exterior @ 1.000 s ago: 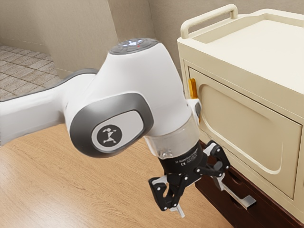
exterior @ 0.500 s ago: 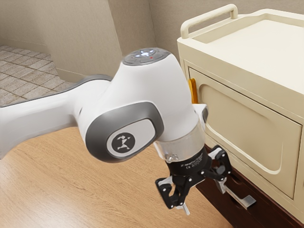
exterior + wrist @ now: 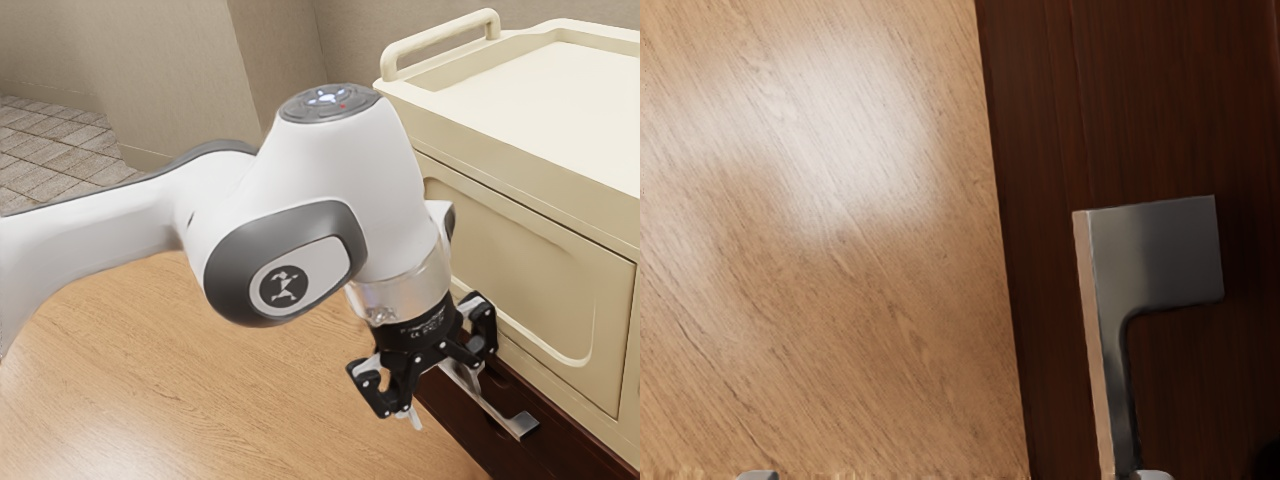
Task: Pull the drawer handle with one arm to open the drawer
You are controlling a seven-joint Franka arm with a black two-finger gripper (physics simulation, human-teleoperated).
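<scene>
The white arm comes in from the exterior view's left, ending in the gripper, its fingers standing apart. Just beside it, the metal handle lies lengthwise along the dark drawer front, its long axis slanting down toward the exterior view's right, its squared end bent toward the wood, below the cream cabinet.

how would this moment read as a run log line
hand: open | one finger: at drawer handle | other: over wood surface | handle: not gripped | next: likely close, pull
</scene>
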